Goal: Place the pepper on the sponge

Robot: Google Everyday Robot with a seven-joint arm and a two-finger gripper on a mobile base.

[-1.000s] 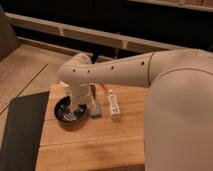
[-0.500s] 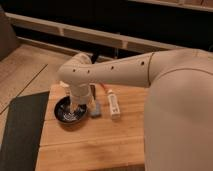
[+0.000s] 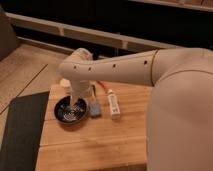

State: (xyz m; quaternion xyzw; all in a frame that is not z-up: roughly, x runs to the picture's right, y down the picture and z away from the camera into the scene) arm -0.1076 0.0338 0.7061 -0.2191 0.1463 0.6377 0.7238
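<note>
The blue-grey sponge [image 3: 95, 108] lies on the wooden table [image 3: 100, 145], just right of a black bowl [image 3: 70, 112]. My gripper [image 3: 77, 101] hangs under the white wrist, high over the bowl's right half and just left of the sponge. A thin red-orange sliver [image 3: 103, 86] shows behind the sponge, at the far end of a white tube [image 3: 114, 104], partly behind the arm. I cannot tell whether that sliver is the pepper or the tube's red end. What the gripper holds, if anything, is hidden by the wrist.
My white arm [image 3: 125, 72] reaches in from the right and covers the table's right side. A dark mat [image 3: 20, 130] lies on the floor left of the table. Dark shelving runs along the back.
</note>
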